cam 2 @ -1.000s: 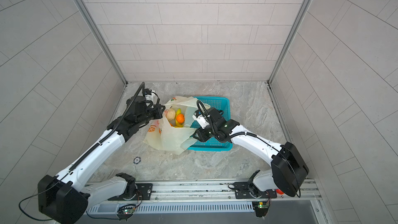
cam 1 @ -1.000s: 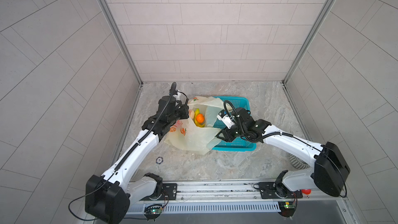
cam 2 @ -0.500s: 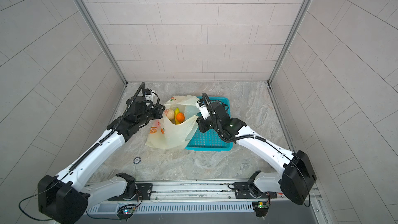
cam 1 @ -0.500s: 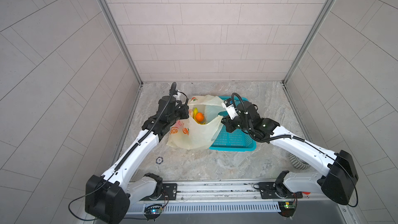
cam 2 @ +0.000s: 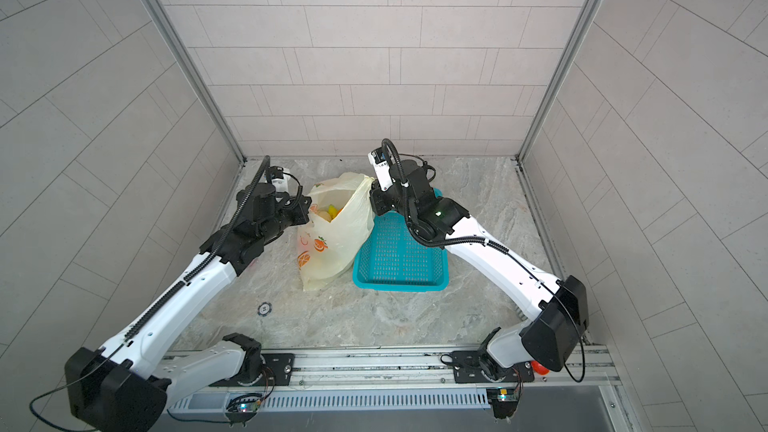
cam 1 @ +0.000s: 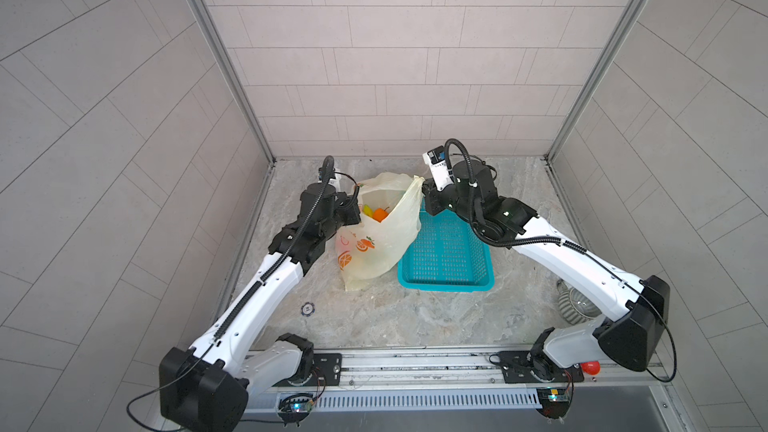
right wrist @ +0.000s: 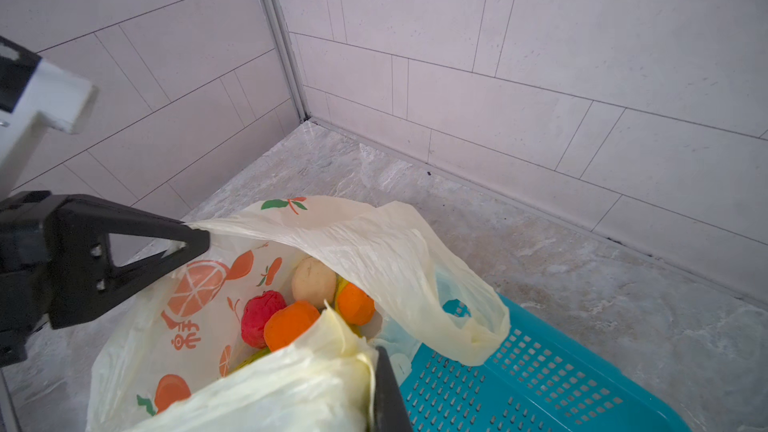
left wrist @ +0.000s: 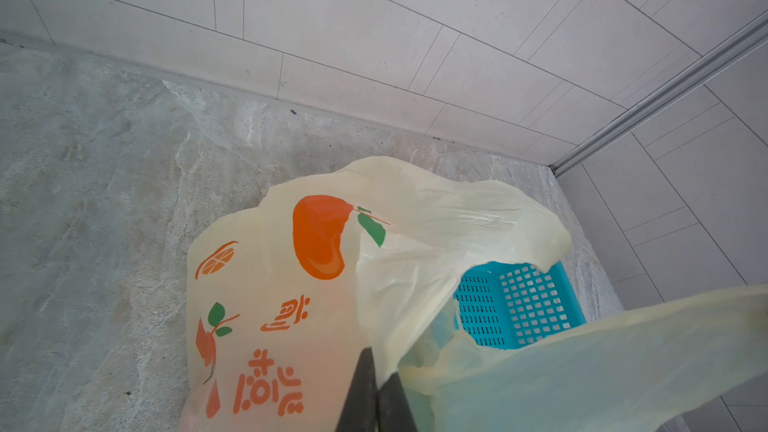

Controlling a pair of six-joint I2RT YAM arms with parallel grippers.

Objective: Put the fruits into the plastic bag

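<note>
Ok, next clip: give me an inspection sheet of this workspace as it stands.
Surface: grey marbled stone floor, no spills seen.
Job's things: translucent pale-yellow plastic bag printed with oranges, held up with its mouth open. Inside it are two round orange toy fruits, a pale beige one, a red lumpy one and a yellow sliver.
Clutter: teal mesh plastic basket beside the bag, no fruit seen in it; small dark round disc; grey ribbed object by the right arm.
Grippers: left gripper and right gripper are each shut on the bag's rim.
Cables: black ribbed hoses run along both arms, no snag seen.
Surroundings: pale tiled walls on three sides.
</note>
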